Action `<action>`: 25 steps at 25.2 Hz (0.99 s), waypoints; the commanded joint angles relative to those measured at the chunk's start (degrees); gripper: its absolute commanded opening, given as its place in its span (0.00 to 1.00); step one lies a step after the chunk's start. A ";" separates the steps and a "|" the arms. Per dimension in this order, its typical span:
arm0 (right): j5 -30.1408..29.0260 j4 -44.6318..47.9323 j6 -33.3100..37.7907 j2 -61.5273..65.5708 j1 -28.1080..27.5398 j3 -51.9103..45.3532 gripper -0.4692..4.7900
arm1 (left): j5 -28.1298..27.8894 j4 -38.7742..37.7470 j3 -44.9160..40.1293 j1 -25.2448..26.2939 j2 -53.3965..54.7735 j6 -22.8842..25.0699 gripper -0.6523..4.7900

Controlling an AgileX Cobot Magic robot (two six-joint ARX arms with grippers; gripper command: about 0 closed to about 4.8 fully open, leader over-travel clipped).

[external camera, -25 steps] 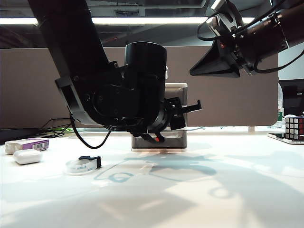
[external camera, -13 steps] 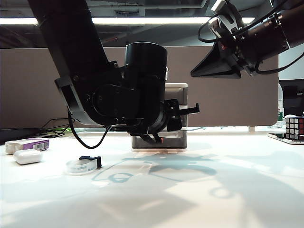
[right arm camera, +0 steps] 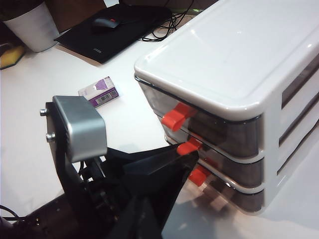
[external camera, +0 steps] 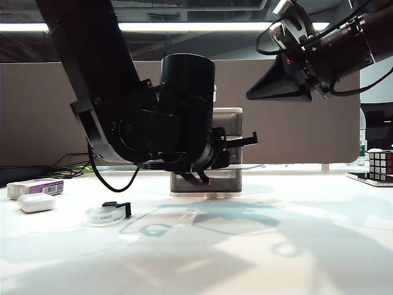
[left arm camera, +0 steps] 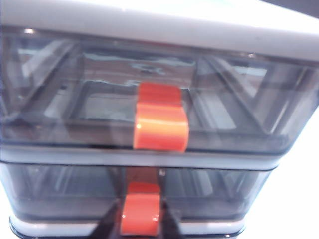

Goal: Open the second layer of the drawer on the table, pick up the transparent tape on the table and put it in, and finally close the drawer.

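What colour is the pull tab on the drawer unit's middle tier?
Red-orange, on the smoky translucent middle tray's small pull tab; clearest in the left wrist view.

The drawer (right arm camera: 227, 59) has a glossy, smooth light plastic frame; its trays are smoky translucent plastic with shiny red-orange tabs (left arm camera: 160, 123). The table (external camera: 276, 258) looks smooth and white. The tape (external camera: 105, 214) is clear film. The left gripper (left arm camera: 141, 230) has matt black fingers.

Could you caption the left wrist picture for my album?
The left claw closing on the second layer's red-orange tab.
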 commanded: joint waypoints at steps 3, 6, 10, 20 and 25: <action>1.18 0.66 -1.01 -0.15 0.09 0.24 0.08 | 0.00 0.55 0.11 0.04 -0.24 0.24 0.13; 2.84 1.97 -2.05 0.39 0.09 0.26 0.08 | 0.00 0.55 0.11 0.04 -0.24 0.24 0.11; 2.80 3.13 -2.12 6.75 0.07 3.45 0.08 | 0.00 0.50 0.09 -0.04 -0.26 0.28 0.11; -2.93 2.75 -2.12 14.51 0.04 10.49 0.08 | -0.04 0.50 -2.51 -0.96 -0.79 1.27 0.11; -4.26 2.73 -2.12 14.69 0.07 11.67 0.08 | 0.02 1.03 -2.91 -2.27 -0.83 1.29 0.11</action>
